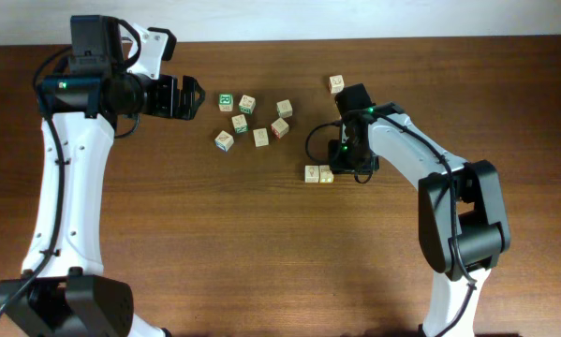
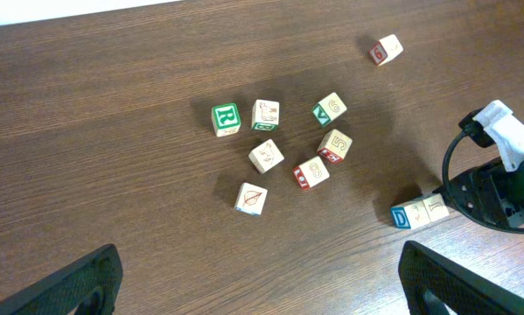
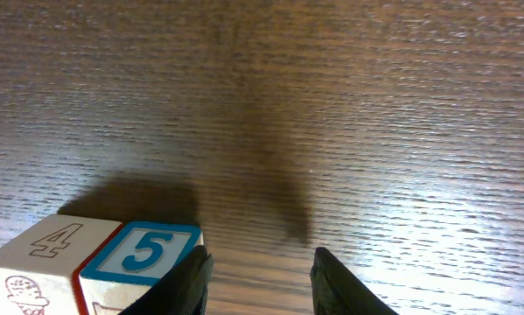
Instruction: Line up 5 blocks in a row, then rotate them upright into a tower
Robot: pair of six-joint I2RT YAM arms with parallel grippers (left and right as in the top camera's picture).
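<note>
The table (image 2: 87, 105) is dark brown with fine horizontal grain. The R cube (image 2: 226, 118) bears a green letter in a bold green frame. The 5 cube (image 3: 143, 254) has a white numeral and a blue frame. The 4 cube (image 3: 52, 245) is pale wood with a brownish numeral. The 8 cube (image 2: 310, 172) has a red frame, and the far cube (image 2: 386, 50) a red numeral. The left arm (image 1: 65, 197) and right arm (image 1: 406, 150) have white shells and black joints.

Left end effector (image 1: 190, 93) hangs with jaws spread wide; right end effector (image 3: 257, 284) sits low (2 fingers (image 3: 336, 284) partly parted).
</note>
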